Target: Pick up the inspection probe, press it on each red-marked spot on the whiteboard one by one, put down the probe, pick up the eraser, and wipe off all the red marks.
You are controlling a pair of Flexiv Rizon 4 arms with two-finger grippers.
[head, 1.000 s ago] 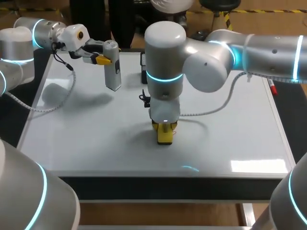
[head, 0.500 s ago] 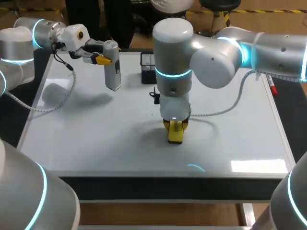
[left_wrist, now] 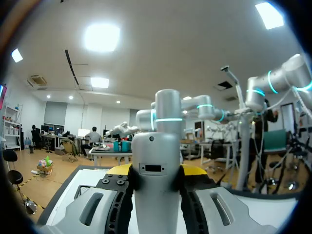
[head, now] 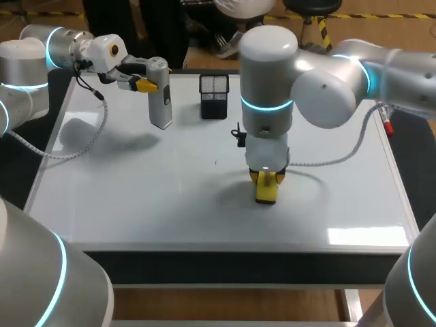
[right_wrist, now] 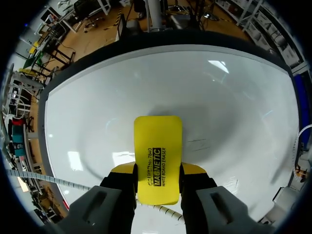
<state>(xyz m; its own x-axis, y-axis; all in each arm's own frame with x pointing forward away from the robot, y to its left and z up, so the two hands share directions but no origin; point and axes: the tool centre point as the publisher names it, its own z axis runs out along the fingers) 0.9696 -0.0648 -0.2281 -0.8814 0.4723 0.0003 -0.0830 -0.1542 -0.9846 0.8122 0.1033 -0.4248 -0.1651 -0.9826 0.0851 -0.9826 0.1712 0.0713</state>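
The counter [head: 225, 269] has a dark front edge closest to us. On top of it lies the big whiteboard [head: 136, 204], flat and shiny, and it covers almost the whole top.

A bit past the near edge, right of the middle, is the right gripper [head: 266, 178]. It points straight down from the right arm [head: 327, 75], which comes in from the right side. The right gripper is squeezing the yellow eraser [head: 266, 191] from two sides. The eraser stands up and down, and its bottom end looks like it sits on the whiteboard. A soft shadow lies on the board around it. In the right wrist view the eraser [right_wrist: 157, 156] sticks out past the yellow tips of the right gripper [right_wrist: 157, 170], with white board all around it. A thin dark line [right_wrist: 197, 142] is on the board just beside the eraser.

Farther back, near the middle, stands a small black mesh basket [head: 214, 96].

At the far left, the left arm [head: 41, 48] comes in from the side. The left gripper [head: 151, 84] is clamped on the probe [head: 160, 95], a grey stick held upright, near its top. I cannot tell if its bottom end touches the board. In the left wrist view the probe [left_wrist: 156, 185] stands tight between the yellow tips of the left gripper [left_wrist: 156, 170].

A red pen [head: 387, 126] lies at the far right edge.
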